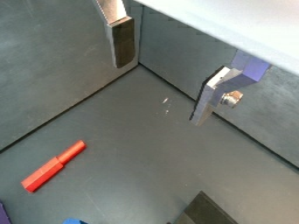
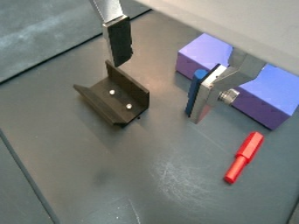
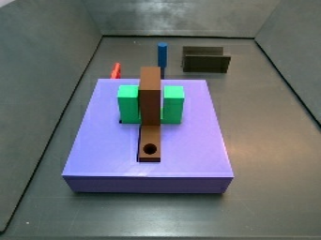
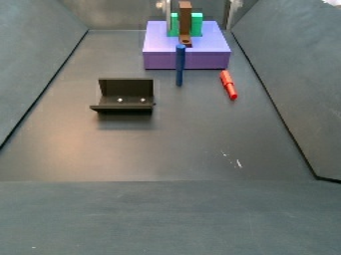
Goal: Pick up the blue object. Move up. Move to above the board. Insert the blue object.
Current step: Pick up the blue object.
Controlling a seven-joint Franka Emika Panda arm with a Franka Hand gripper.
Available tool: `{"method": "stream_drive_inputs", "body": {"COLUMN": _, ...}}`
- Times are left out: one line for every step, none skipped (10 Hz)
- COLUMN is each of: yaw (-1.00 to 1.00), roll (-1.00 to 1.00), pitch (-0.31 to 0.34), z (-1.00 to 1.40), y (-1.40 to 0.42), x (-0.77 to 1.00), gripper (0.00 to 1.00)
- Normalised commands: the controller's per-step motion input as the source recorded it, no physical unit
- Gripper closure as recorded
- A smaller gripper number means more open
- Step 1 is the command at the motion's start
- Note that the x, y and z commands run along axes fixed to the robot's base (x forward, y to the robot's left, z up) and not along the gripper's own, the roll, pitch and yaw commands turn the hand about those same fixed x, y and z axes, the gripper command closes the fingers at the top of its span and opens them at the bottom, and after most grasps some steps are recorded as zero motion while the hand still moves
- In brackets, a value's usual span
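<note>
The blue object (image 2: 191,94) stands upright on the dark floor just off the board's edge, as both side views show (image 3: 162,53) (image 4: 181,62). The board (image 3: 189,141) is a lavender slab with a brown strip (image 3: 150,108), a round hole (image 3: 152,148) and a green block (image 3: 129,103). It also shows in a wrist view (image 2: 205,54). My gripper (image 2: 156,92) is open wide and empty, held above the floor. In that wrist view the blue object appears close beside one finger (image 2: 211,87), not gripped. The gripper (image 1: 160,92) shows only bare floor between its fingers in a wrist view.
A small red peg (image 2: 244,157) lies flat on the floor near the board, also seen in views (image 1: 54,166) (image 4: 228,84). The fixture (image 2: 114,101) (image 4: 124,97) stands on the floor on the other side of the blue object. Grey walls enclose the floor.
</note>
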Motion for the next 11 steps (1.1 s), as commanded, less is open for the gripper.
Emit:
{"method": "stream_drive_inputs", "body": {"yaw": -0.01, "roll": 0.00, "pitch": 0.000, "z": 0.00, "y": 0.00, "x": 0.02, "gripper": 0.00}}
{"method": "stream_drive_inputs", "body": {"yaw": -0.01, "roll": -0.17, "pitch": -0.011, "z": -0.05, "y": -0.13, "x": 0.00, "gripper": 0.00}}
{"method": "stream_drive_inputs", "body": {"yaw": -0.01, "roll": -0.18, "pitch": -0.043, "z": -0.19, "y": -0.47, "x": 0.07, "gripper": 0.00}}
{"method": "stream_drive_inputs", "body": {"yaw": 0.03, "roll": -0.18, "pitch": -0.037, "z": -0.19, "y": -0.74, "x": 0.03, "gripper": 0.00}}
{"method": "stream_drive_inputs", "body": {"yaw": 0.10, "roll": -0.16, "pitch": -0.049, "z": -0.24, "y": -0.85, "x": 0.01, "gripper": 0.00}}
{"method": "stream_drive_inputs", "body": {"yaw": 0.09, "roll": -0.14, "pitch": -0.044, "z": -0.28, "y": -0.87, "x": 0.03, "gripper": 0.00}}
{"method": "stream_drive_inputs", "body": {"yaw": 0.05, "roll": -0.08, "pitch": -0.031, "z": -0.27, "y": -0.88, "x": 0.06, "gripper": 0.00}}
{"method": "stream_drive_inputs", "body": {"yaw": 0.00, "roll": 0.05, "pitch": 0.000, "z": -0.19, "y": -0.83, "x": 0.19, "gripper": 0.00}}
{"method": "stream_drive_inputs", "body": {"yaw": 0.00, "roll": 0.21, "pitch": 0.000, "z": -0.17, "y": -0.73, "x": 0.28, "gripper": 0.00}}
{"method": "stream_drive_inputs", "body": {"yaw": -0.01, "roll": 0.26, "pitch": 0.070, "z": -0.15, "y": -0.62, "x": 0.37, "gripper": 0.00}}
{"method": "stream_drive_inputs", "body": {"yaw": 0.00, "roll": 0.27, "pitch": 0.076, "z": -0.12, "y": -0.50, "x": 0.24, "gripper": 0.00}}
